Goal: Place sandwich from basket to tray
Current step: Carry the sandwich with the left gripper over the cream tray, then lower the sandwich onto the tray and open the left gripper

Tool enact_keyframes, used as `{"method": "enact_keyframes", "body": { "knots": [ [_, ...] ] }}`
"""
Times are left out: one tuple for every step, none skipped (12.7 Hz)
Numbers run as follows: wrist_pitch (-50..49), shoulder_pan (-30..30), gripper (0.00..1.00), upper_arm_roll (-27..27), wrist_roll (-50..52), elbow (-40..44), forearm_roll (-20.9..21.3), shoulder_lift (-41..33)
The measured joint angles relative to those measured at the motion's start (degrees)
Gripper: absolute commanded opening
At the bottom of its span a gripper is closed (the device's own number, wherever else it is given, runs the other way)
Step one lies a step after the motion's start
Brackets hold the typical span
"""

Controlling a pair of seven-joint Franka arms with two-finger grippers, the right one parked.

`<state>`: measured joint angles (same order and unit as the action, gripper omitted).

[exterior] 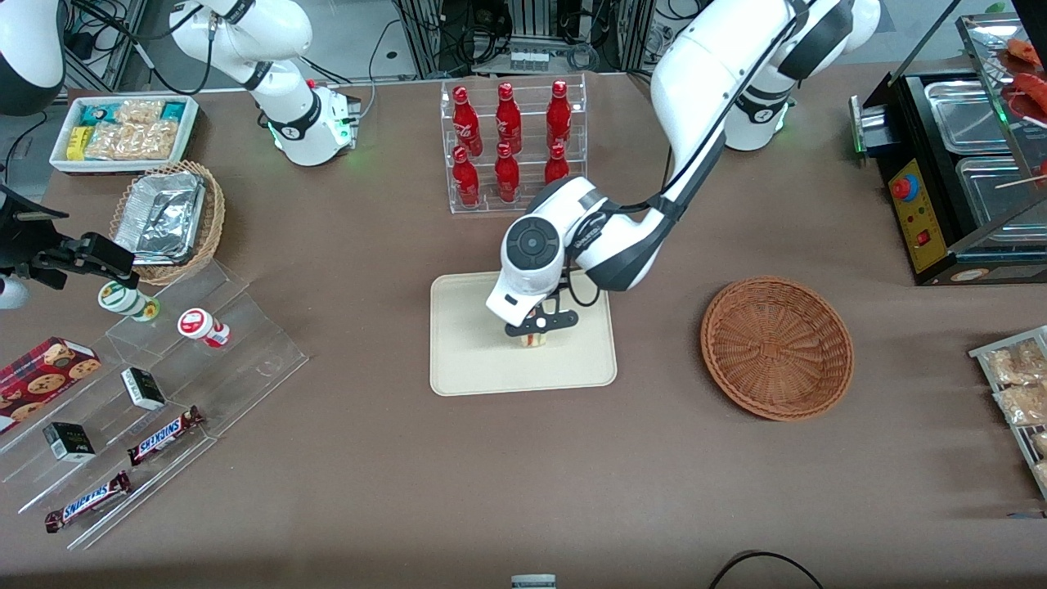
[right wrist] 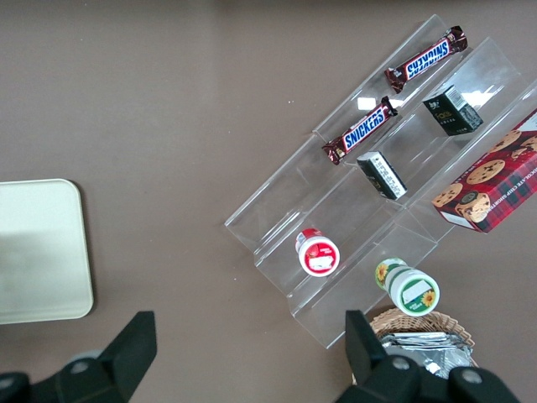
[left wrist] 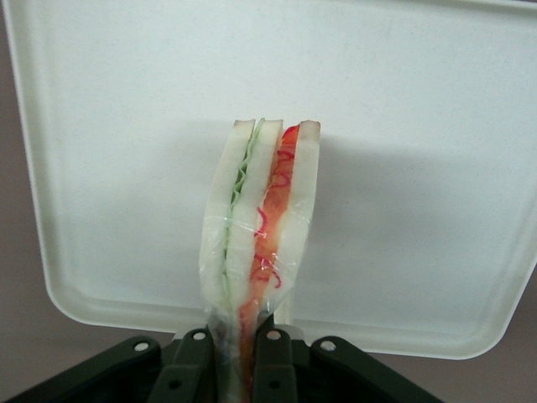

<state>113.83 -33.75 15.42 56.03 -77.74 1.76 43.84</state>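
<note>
- The left arm's end effector (exterior: 540,327) hangs over the middle of the cream-beige tray (exterior: 466,360), its fingers (left wrist: 273,369) clamped on the sandwich (left wrist: 262,227).
- The sandwich is a wrapped wedge of pale bread with green and red filling layers; in the left wrist view it stands out from between the fingers, with the tray's flat surface under it.
- Whether the sandwich touches the tray cannot be told from either view.
- The reddish-brown wicker basket (exterior: 777,348) sits on the brown worktop (exterior: 368,474) beside the tray, toward the working arm's end, apart from it, with nothing in it.
- A clear rack of red bottles (exterior: 511,139) stands farther from the front camera than the tray.
- Toward the parked arm's end, clear stepped shelves (exterior: 164,409) carry Snickers bars (exterior: 164,435) and small boxes.
</note>
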Motion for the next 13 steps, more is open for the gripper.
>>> {"method": "enact_keyframes", "body": {
  "knots": [
    [-0.12, -0.16, 0.0, -0.03, 0.09, 1.14, 0.63, 1.08],
    [-0.22, -0.17, 0.0, -0.09, 0.18, 1.97, 1.43, 1.83],
    [-0.26, -0.17, 0.0, -0.28, 0.29, 2.62, 1.9, 2.35],
    [-0.33, -0.17, 0.0, -0.49, 0.29, 3.27, 2.25, 2.77],
    [-0.39, -0.17, 0.0, -0.63, 0.31, 3.92, 2.77, 3.19],
    [-0.53, -0.17, 0.0, -0.7, 0.36, 4.6, 3.1, 3.66],
    [-0.68, -0.17, 0.0, -0.72, 0.45, 5.07, 3.27, 4.18],
    [-0.7, -0.17, 0.0, -0.72, 0.65, 5.36, 3.3, 4.66],
    [-0.71, -0.17, 0.0, -0.72, 1.08, 5.48, 3.31, 5.08],
    [-0.7, -0.19, 0.0, -0.71, 1.64, 5.6, 3.31, 5.45],
    [-0.71, -0.19, 0.0, -0.71, 2.53, 5.84, 3.32, 5.85],
    [-0.7, -0.21, 0.0, -0.71, 3.65, 6.23, 3.32, 6.25],
    [-0.7, -0.21, 0.5, -0.71, 4.34, 6.5, 3.32, 6.56]
  ]
}}
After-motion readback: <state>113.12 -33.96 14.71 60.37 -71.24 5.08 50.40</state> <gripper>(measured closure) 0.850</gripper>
